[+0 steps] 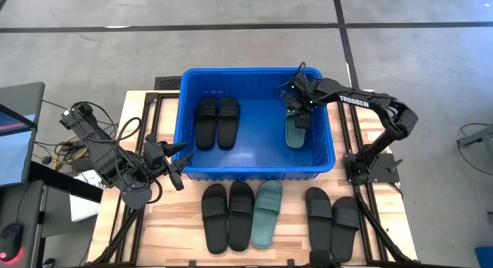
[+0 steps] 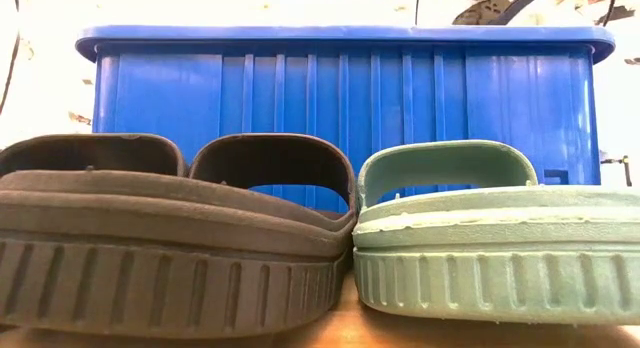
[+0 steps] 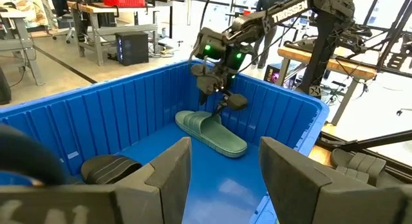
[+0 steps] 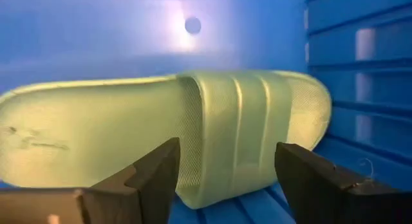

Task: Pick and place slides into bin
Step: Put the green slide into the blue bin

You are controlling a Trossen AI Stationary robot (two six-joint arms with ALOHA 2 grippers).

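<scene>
the right gripper [image 4: 222,176] hangs with fingers spread, just above the pale teal-green rubber slide [image 4: 193,134] inside the ribbed blue plastic bin [image 1: 323,166]. two black rubber slides [image 1: 216,122] lie well beyond its fingers. the left gripper [image 1: 176,164] waits outside, fingers apart.

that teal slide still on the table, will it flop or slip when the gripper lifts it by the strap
The teal slide looks thick-soled and moulded in the low view, so it will probably hold its shape. The arched strap gives the fingers an edge to hook, though smooth rubber may slip a little. Lifted by the strap, the heel would likely dip.
</scene>
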